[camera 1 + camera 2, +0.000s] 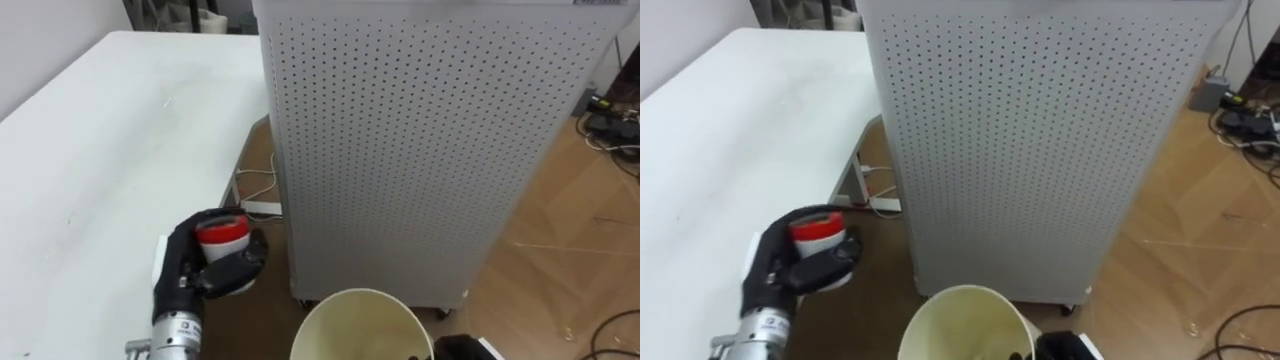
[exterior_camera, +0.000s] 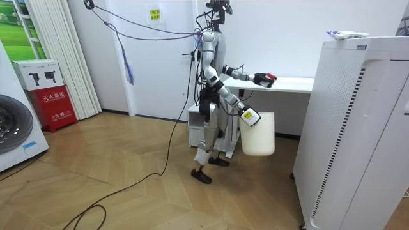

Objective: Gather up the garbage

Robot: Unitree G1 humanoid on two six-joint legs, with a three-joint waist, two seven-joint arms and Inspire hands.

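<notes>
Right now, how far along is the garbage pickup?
Done: the red-and-white cup is gripped in the left hand at the edge of the white table and looks lifted off it. In hand: the cream bin hangs at the right hand, lower and to the cup's right. Left: bring the cup over the bin's opening and drop it in; it is not yet above it.

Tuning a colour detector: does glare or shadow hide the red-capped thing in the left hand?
No. Left eye view: the white table is bright and flat, yet the red-capped container stands out clearly against the dark left hand, whose fingers wrap it. Room view: even light, no glare, the red cap small but visible.
</notes>
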